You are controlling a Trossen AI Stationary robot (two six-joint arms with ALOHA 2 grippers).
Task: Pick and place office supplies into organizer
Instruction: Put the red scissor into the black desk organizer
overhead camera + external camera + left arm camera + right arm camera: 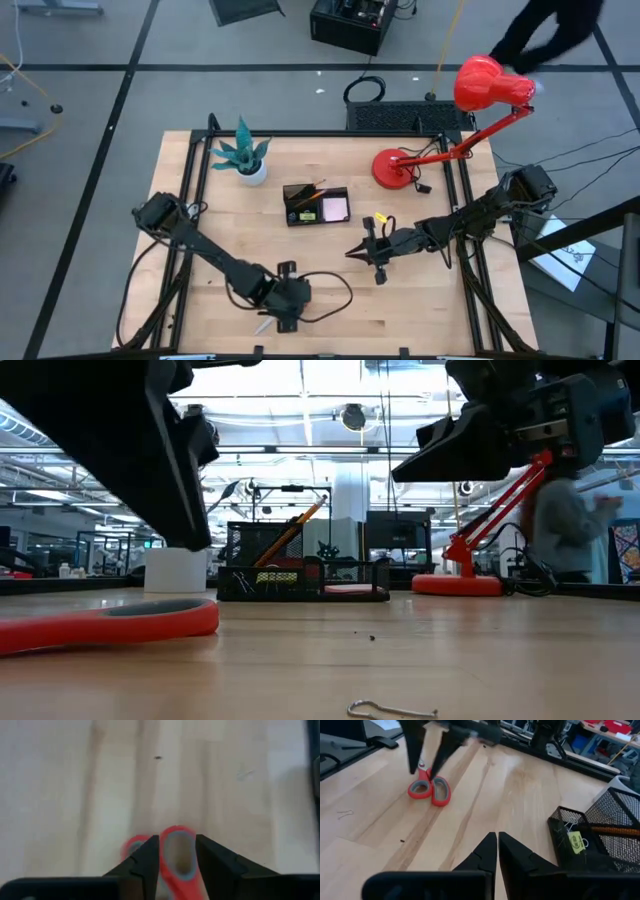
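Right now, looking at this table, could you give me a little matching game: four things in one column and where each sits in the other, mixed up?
Things:
1. red-handled scissors
2. potted plant
3. red lamp
4. pink sticky pad

Places:
a. inside the black organizer
b. flat on the wood, at the left gripper
c. near the table's back edge, left of the organizer
d. base near the back edge, right of the organizer

Pairs: 1-b, 2-c, 3-d, 4-a
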